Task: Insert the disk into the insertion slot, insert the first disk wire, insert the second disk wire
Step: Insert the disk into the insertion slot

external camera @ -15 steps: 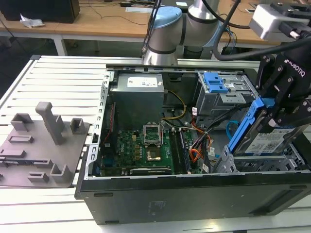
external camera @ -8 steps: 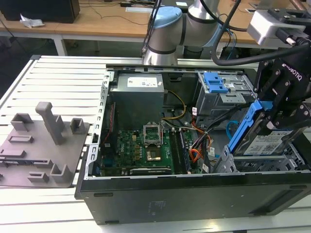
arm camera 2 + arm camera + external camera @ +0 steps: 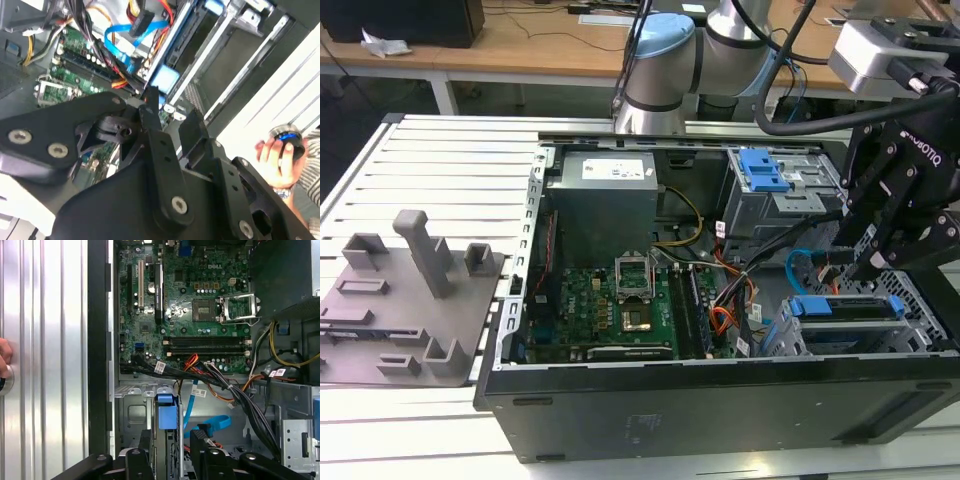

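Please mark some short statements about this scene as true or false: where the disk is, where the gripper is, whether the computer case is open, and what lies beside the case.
1. The disk sits in the insertion slot. True.
2. The gripper is over the power supply. False: it is over the insertion slot.
3. The computer case is closed. False: it is open, with the motherboard in sight.
4. A grey fixture lies on the table, to the exterior view's left of the computer case. True.
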Tool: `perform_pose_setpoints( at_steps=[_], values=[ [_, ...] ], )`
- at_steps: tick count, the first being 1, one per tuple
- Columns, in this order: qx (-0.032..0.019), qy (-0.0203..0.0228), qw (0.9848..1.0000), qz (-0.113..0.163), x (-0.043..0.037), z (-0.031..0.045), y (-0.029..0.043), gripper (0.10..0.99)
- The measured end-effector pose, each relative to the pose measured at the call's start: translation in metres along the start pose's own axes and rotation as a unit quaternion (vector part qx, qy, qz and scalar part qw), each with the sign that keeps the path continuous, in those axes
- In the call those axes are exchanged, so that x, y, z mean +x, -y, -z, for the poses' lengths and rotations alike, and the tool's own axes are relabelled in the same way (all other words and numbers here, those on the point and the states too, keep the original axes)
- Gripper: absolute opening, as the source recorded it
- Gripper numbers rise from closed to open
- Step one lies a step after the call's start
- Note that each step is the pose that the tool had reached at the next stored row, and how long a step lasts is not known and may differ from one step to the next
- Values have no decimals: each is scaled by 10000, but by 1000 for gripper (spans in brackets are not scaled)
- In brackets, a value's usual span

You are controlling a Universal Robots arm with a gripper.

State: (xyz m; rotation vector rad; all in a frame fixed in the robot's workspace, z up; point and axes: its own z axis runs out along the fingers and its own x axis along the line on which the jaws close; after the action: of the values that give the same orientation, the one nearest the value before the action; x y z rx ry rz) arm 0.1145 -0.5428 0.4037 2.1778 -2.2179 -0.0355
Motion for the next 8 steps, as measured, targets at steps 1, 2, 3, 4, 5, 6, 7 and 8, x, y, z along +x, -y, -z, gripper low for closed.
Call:
perform_pose_setpoints(
  at_steps=[1, 2, 3, 4, 5, 6, 7, 8],
  values=[
    [0, 1, 10000, 0, 0, 0, 0, 439],
    [0, 0, 10000, 0, 0, 0, 0, 439],
    [0, 0, 10000, 0, 0, 0, 0, 439],
    [0, 0, 10000, 0, 0, 0, 0, 424],
    [0, -1, 10000, 0, 0, 0, 0, 294],
    [0, 0, 10000, 0, 0, -1, 0, 235],
    [0, 0, 10000, 0, 0, -1, 0, 235],
    [0, 0, 10000, 0, 0, -1, 0, 235]
  ],
)
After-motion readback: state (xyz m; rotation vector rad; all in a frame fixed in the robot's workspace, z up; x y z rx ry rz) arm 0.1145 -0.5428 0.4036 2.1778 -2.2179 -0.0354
